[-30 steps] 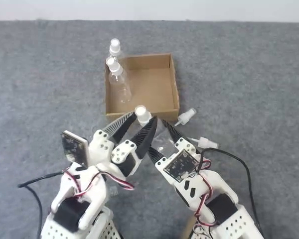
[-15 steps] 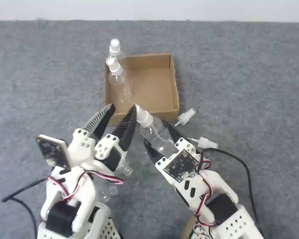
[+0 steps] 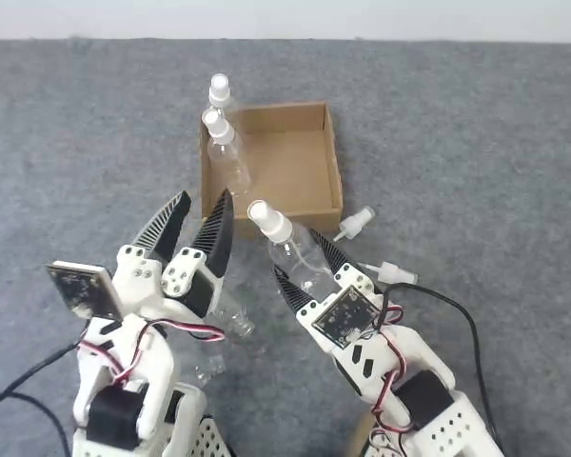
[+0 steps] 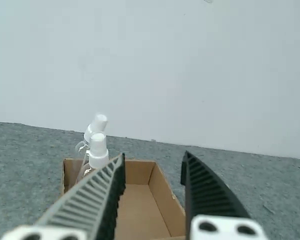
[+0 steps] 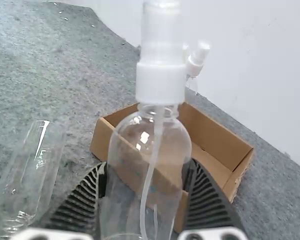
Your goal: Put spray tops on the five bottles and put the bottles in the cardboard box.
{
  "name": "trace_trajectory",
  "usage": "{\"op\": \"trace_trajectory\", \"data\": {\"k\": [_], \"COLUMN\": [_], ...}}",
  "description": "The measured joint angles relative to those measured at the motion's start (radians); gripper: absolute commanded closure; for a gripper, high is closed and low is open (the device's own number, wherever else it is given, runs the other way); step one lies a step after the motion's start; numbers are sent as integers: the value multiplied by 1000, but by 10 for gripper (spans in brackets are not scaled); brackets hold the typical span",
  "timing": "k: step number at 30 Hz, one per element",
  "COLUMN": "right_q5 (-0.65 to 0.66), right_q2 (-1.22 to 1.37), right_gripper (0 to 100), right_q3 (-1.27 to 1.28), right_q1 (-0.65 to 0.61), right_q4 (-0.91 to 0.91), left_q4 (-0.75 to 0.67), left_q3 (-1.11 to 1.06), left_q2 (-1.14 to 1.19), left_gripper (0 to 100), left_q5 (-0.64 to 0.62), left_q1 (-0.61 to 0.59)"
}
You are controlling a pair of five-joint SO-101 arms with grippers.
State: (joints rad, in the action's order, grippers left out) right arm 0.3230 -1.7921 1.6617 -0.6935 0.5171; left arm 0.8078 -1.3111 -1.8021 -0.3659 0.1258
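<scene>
My right gripper (image 3: 302,259) (image 5: 146,172) is shut on a clear bottle (image 3: 293,253) (image 5: 151,145) that carries a white spray top (image 3: 267,220) (image 5: 161,65), held tilted just in front of the cardboard box (image 3: 335,167) (image 5: 217,137). To its left, my left gripper (image 3: 201,200) (image 4: 153,157) stands open and empty, raised and aimed at the box (image 4: 162,197). A capped bottle (image 3: 228,160) (image 4: 97,150) leans in the box's left side. A second capped bottle (image 3: 219,91) (image 4: 98,124) stands at the far left corner; inside or behind, I cannot tell.
Two loose spray tops (image 3: 356,224) (image 3: 396,274) lie on the grey carpet right of the box's near corner. Uncapped clear bottles (image 3: 232,319) (image 5: 30,167) lie by the left arm's base. A white wall rises behind the table.
My left gripper has drawn back to the left from the spray top, still open. The capped bottle stays in my right gripper, now tilted a little to the left.
</scene>
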Motion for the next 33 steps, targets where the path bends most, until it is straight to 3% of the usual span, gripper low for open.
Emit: {"op": "trace_trajectory", "data": {"k": [12,22,33], "right_q5": [0,-3,-5], "right_q2": [0,3,5], "right_gripper": [992,992,992], "right_q3": [-3,-3,-3], "right_q1": [2,9,11], "right_q4": [0,0,2], "left_q4": [-222,-242,-218], "left_q3": [-183,-241,-227], "left_q2": [0,-3,-6], "left_gripper": [833,833,834], "left_q5": [49,221,244], "left_q1": [14,209,321]}}
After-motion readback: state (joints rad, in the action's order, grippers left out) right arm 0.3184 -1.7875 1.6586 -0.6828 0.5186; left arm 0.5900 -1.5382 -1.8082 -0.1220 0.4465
